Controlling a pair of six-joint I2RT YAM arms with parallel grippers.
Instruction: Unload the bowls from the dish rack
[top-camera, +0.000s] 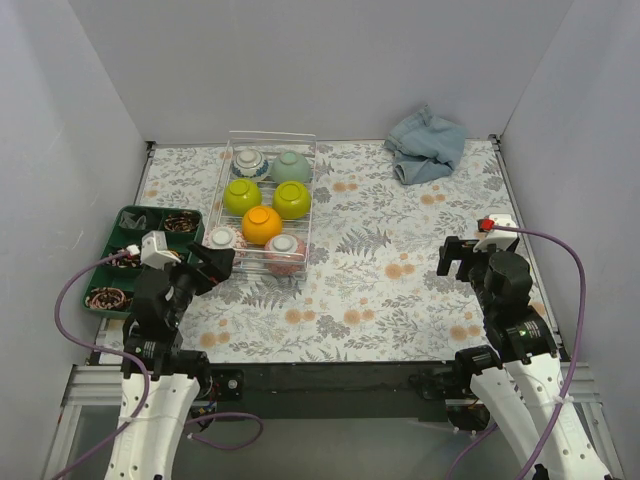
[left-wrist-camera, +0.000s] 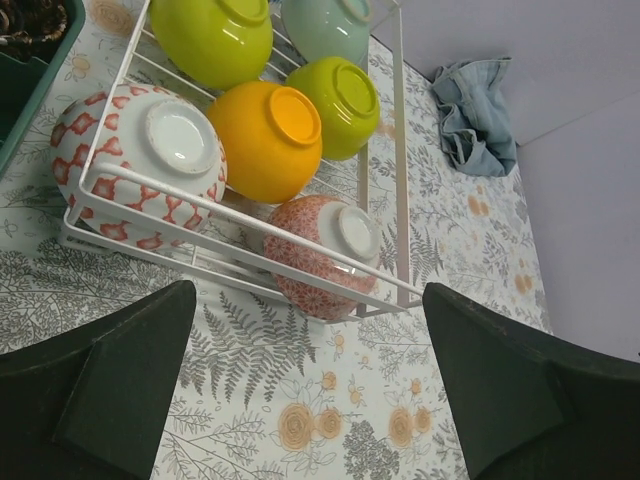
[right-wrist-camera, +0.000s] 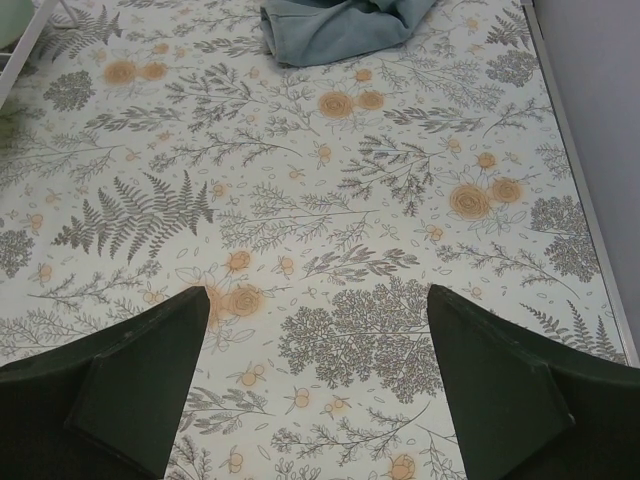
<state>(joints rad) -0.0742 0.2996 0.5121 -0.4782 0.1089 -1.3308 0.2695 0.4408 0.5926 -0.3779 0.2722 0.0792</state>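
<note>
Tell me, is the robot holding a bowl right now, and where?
Nothing is held. The left gripper and right gripper are open and empty; the bowls sit in the dish rack.

The left arm (top-camera: 155, 300), just beside the dish rack (top-camera: 272, 134), has white lower links, black upper joints and a looping purple cable (top-camera: 68, 300). The right arm (top-camera: 510, 290), well apart from the rack, looks alike, plus a red-tipped white block (top-camera: 495, 222). Fingers (left-wrist-camera: 120, 390) are dark wedges.

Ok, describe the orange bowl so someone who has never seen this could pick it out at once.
Start at the white wire dish rack on the left of the floral table. In its near half, between the two lime green bowls and the two red-patterned bowls, sits the orange bowl. It is the only plain orange one.
</note>
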